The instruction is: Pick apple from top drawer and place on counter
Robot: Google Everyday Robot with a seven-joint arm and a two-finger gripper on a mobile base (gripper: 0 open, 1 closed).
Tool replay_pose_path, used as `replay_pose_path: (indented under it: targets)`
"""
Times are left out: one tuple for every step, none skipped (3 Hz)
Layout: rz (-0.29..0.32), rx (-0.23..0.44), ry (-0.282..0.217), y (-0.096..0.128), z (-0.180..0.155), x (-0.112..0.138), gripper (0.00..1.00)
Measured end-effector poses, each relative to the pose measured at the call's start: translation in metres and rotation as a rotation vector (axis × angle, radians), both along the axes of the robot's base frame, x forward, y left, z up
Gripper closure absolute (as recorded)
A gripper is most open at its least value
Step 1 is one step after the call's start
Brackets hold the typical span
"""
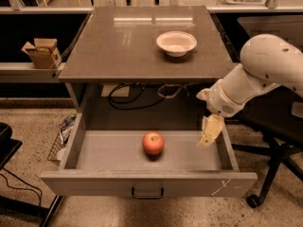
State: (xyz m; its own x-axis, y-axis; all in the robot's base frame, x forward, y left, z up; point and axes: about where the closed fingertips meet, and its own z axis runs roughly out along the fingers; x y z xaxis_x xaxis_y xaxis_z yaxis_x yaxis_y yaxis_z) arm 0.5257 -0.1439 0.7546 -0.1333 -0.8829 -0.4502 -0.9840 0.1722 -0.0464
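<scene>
The red-orange apple (153,143) lies on the floor of the open top drawer (109,155), near its middle. The drawer's front has a small dark handle (147,193) and a scuffed right corner. My gripper (209,134) hangs from the white arm over the drawer's right end, to the right of the apple and apart from it. The grey-brown counter (123,41) spreads above the drawer.
A white bowl (176,42) stands on the counter at the back right. A cardboard box (42,52) sits on the narrow side shelf at the left. Cables hang under the counter behind the drawer. A wheeled chair base (265,174) is at the right.
</scene>
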Motion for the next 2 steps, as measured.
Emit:
replay_pose_path:
  targets:
    - [0.003, 0.076, 0.014, 0.024, -0.050, 0.019, 0.00]
    - [0.006, 0.125, 0.015, 0.045, -0.075, 0.027, 0.00]
